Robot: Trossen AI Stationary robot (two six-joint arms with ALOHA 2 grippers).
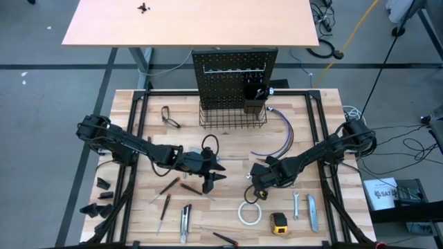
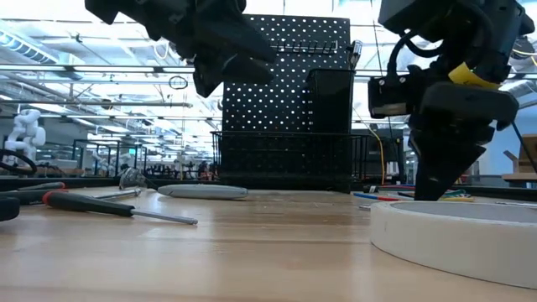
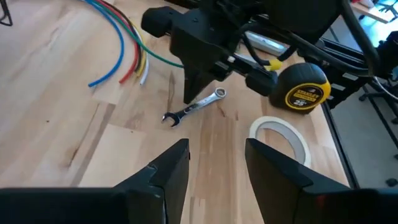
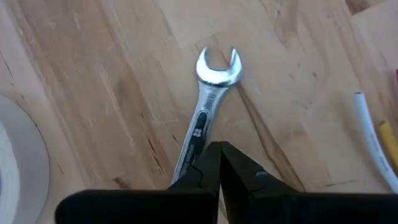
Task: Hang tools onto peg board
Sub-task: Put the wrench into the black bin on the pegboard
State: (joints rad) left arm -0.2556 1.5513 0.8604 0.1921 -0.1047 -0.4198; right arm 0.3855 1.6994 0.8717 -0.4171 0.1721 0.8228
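A small silver wrench (image 4: 208,102) lies flat on the wooden table; it also shows in the left wrist view (image 3: 194,106) and in the high view (image 1: 252,196). My right gripper (image 4: 219,155) stands over its shaft with shut fingers, pointing down. My left gripper (image 3: 217,163) is open and empty, raised above the table (image 2: 226,59) to the left of the wrench. The black peg board (image 1: 234,76), with a wire basket and a bin, stands upright at the table's far edge. A white tape roll (image 1: 250,213) and a yellow tape measure (image 1: 279,222) lie near the right gripper. My right gripper has its shut fingertips (image 3: 190,96) on the wrench's shaft (image 4: 194,140), about its middle, coming from above and pointing down. The shaft runs under one finger and not between the two. The wrench lies flat on the table, its open end (image 4: 217,67) pointing away from the fingers.
Red-and-black screwdrivers (image 1: 168,185) and a grey utility knife (image 1: 185,223) lie at the near left. A second wrench (image 1: 296,205) and a knife (image 1: 313,211) lie at the near right. Pliers (image 1: 169,116) lie at the far left. Curved coloured wires (image 1: 280,135) lie before the board.
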